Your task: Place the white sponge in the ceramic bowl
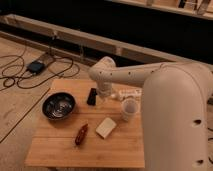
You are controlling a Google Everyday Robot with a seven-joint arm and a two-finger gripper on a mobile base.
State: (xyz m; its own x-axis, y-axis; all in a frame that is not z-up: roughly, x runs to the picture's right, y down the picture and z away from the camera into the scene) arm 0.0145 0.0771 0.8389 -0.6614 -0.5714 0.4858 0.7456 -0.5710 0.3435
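The white sponge [105, 127] lies flat on the wooden table [55, 147], right of centre. The ceramic bowl [58, 106], dark with a glossy streaked inside, stands at the table's left. My gripper [92, 96] is the white piece at the end of the white arm [130, 77], low over the table's back middle, between bowl and sponge and apart from both. Nothing shows between its fingers.
A translucent white cup [129, 109] stands just right of the gripper, behind the sponge. A small red-brown object [81, 134] lies left of the sponge near the front. Black cables and a box [36, 66] lie on the floor at the left.
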